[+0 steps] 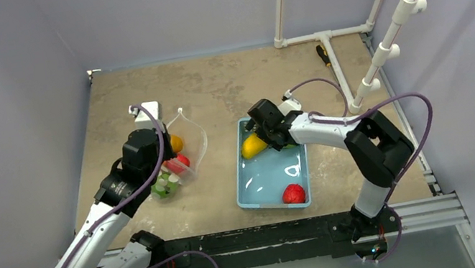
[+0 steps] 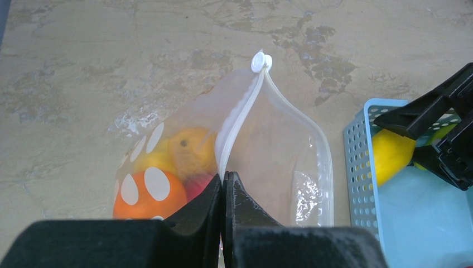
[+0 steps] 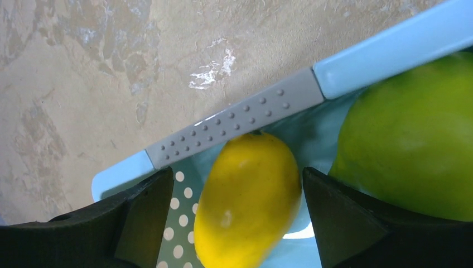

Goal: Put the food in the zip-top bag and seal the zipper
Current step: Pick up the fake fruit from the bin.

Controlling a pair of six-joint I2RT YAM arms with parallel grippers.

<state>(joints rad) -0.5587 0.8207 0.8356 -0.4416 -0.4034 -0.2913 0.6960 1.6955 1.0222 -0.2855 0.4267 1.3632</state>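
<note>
surface: mottled tan flat table (image 1: 213, 94) | on it: light-blue perforated plastic basket (image 1: 239, 177) | clear white-dotted plastic zip-top bag (image 1: 196, 141), left of basket, apart | white plastic pipe frame (image 1: 335, 67), beyond basket | small black-and-yellow tool (image 1: 323, 55), beyond basket, far edge

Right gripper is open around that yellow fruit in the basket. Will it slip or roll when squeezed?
Probably slippery: the yellow fruit looks glossy and smooth. Its rounded, tapering shape may squirt out of the open right gripper or roll toward the green fruit.
</note>
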